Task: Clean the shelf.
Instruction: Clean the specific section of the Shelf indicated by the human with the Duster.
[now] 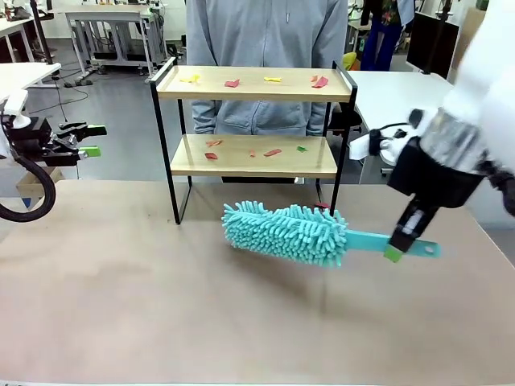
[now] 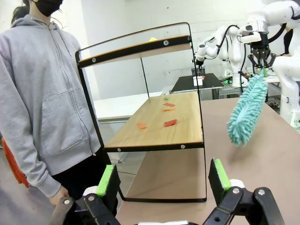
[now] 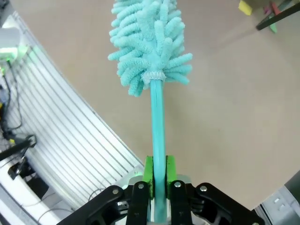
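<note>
Across the far part of the table (image 1: 145, 305) stands the shelf (image 1: 241, 95), open side toward the robot, with a person (image 1: 265, 48) just behind it. Both of its wooden boards carry small scraps (image 1: 232, 83), red and yellow on the top board, red and one green on the lower one. What they are made of is too small to tell, though they are presumably the litter to be swept off.

Just in front of the shelf, a little to its right, the right gripper (image 1: 396, 249) holds a teal duster (image 1: 286, 233). Its jaws are clamped tight on the flat handle near the end. In the right wrist view the green pads (image 3: 148, 171) press both faces of the handle, and the fluffy head points straight away from the wrist. Gripping so far back gives the head the longest reach, which should let it pass between the side rails without the wrist following. The duster slopes down toward its head, with the handle held well above the tabletop. A shadow falls under it, and the lowest fibres look clear of the surface. It is about level with the lower board and below the top one; no sweeping is under way yet, and the head would need lifting to reach the top one.

Off to the left, well apart from the shelf, the left gripper (image 1: 88, 138) hangs with its jaws spread wide and nothing between them. From there it looks along the shelf's end, probably parked clear of the duster's path.
</note>
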`<act>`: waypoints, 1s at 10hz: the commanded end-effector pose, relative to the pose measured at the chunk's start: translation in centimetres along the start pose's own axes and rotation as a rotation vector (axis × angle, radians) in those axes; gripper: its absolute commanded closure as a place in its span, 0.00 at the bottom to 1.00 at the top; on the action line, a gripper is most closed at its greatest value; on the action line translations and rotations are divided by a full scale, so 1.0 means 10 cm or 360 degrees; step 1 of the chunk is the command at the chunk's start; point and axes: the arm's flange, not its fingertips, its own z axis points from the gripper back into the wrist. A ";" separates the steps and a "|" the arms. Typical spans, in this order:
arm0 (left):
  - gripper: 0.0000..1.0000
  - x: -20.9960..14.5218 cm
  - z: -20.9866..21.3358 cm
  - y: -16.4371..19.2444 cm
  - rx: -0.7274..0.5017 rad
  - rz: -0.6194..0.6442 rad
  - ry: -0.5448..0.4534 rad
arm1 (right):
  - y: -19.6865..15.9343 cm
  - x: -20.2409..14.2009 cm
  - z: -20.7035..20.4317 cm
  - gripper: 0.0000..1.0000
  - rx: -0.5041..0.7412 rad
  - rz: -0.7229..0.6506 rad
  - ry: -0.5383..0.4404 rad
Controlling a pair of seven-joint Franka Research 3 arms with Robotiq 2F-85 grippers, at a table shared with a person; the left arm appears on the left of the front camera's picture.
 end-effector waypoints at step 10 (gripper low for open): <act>0.00 0.04 0.00 -0.01 0.0003 -0.0007 -0.0004 | -0.74 -1.08 0.92 0.87 -0.0053 0.0430 0.0399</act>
